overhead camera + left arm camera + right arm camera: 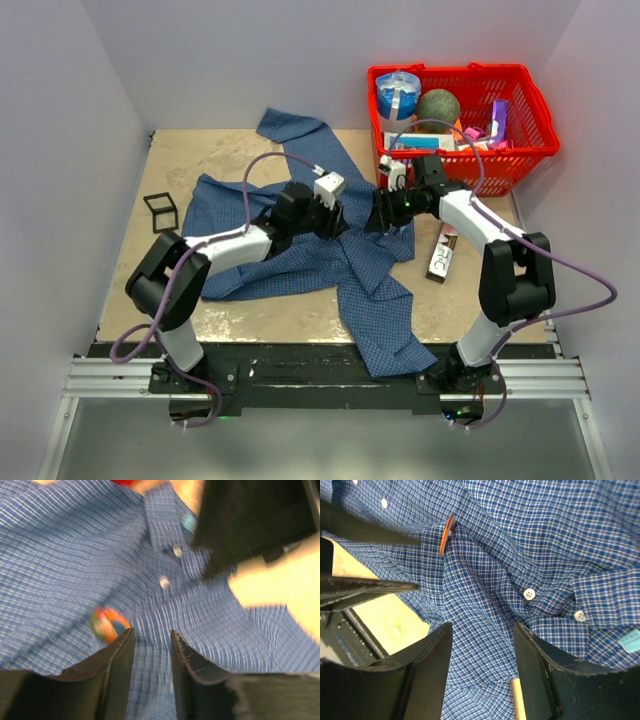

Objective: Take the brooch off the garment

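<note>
Left hand (152,632): released. Its two fingers stand a narrow gap apart with only cloth showing between them, and its own view is smeared.
Brooch (107,624): pinned to the shirt (300,265), just ahead of the left hand's left fingertip and outside the gap. From the right hand it sits ahead and to the left, edge-on atop a raised fold.
Right hand (482,625): released, fingers spread wide above the rumpled shirt front. White buttons lie ahead of it to the right, and it holds nothing.
Step in hand: as I read it, lining up a grip on the brooch, which neither hand has yet.
Doing it well: I'd slide the left hand leftward until the pin sits squarely between its fingers. It should close on the pin's rim rather than on a pinch of fabric. The right hand could press the cloth down near the fold so the shirt doesn't lift with the pull.
Risk: the fold may bunch and come up with the pin.
Surface (190,160): tan and worn, with the shirt sprawled across its middle. A small black frame (150,215) lies well off to the left of the left hand. A flat box (441,252) lies to the right of the right hand, and a red basket (455,69) of oddments stands beyond it.
Room: pale walls (200,60) close in on three sides.
</note>
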